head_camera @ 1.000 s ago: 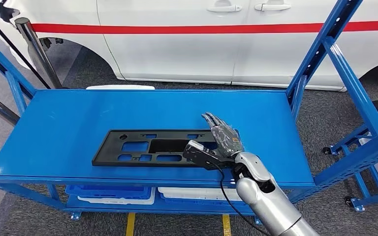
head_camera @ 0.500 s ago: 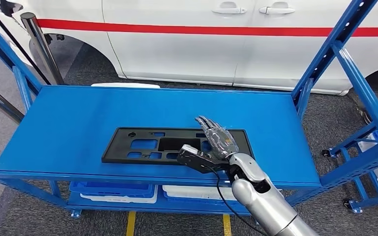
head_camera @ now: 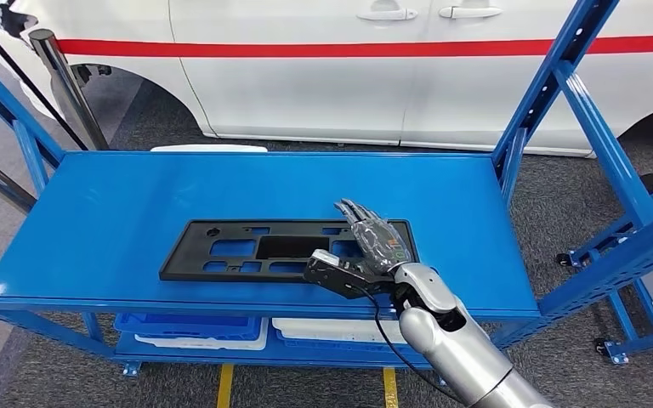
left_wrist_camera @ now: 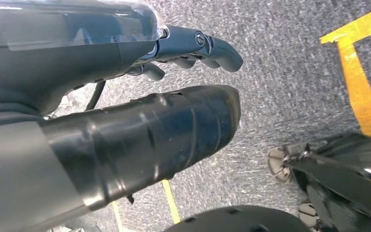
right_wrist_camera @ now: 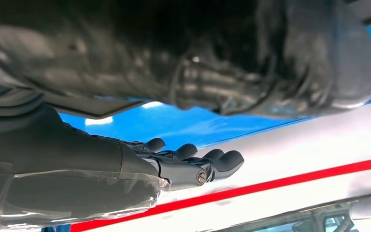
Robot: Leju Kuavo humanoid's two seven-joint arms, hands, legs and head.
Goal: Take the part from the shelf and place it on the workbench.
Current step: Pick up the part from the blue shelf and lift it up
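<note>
Right hand [head_camera: 372,248] lies flat, fingers stretched out and apart, over the right end of the black plastic panel [head_camera: 264,250], gripping nothing. That panel rests flat on the blue shelf [head_camera: 119,221]. Left hand [left_wrist_camera: 193,46] hangs above grey carpet, fingers loosely extended and empty. Below the shelf sit a blue tray [head_camera: 189,326] and a white tray [head_camera: 327,333]; their contents cannot be made out. No writing is readable.

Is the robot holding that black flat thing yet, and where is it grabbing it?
Not yet. The right hand hovers open, fingers stretched, over the right end of the black part.
</note>
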